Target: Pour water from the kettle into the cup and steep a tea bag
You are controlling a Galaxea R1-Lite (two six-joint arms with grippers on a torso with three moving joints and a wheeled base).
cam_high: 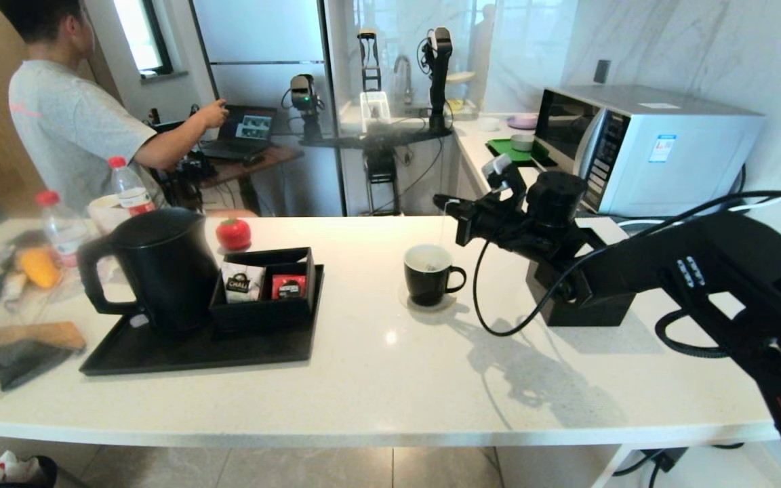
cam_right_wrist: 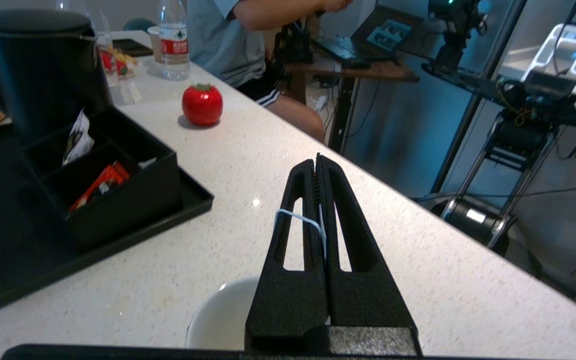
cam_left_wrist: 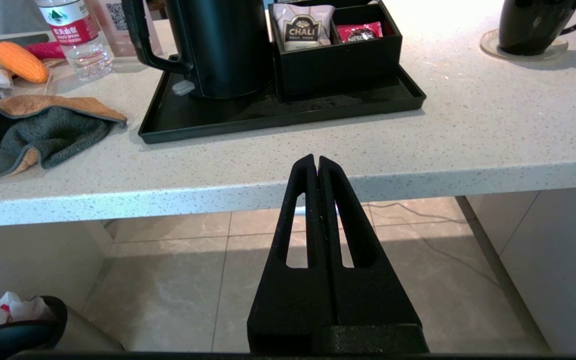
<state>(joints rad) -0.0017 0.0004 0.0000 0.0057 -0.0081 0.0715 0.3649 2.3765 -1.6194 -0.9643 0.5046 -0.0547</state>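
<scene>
The black kettle [cam_high: 160, 268] stands on a black tray [cam_high: 160, 356] at the left of the counter. The small black cup [cam_high: 429, 273] with a white inside sits on a coaster mid-counter. My right gripper [cam_high: 439, 200] hovers just above and behind the cup, shut on the tea bag's thin string [cam_right_wrist: 300, 218], which loops over one finger. The string [cam_high: 443, 227] hangs down into the cup, where the pale tea bag [cam_high: 429, 261] shows. My left gripper [cam_left_wrist: 316, 159] is shut and empty, parked low in front of the counter edge, out of the head view.
A black box on the tray holds a white CHALI packet [cam_high: 243, 283] and a red packet [cam_high: 288, 287]. A red tomato-shaped object [cam_high: 233, 234], water bottles [cam_high: 129, 186] and a cloth [cam_high: 11, 356] lie left. A microwave [cam_high: 641, 146] stands at the right; a person [cam_high: 72, 115] sits behind the counter.
</scene>
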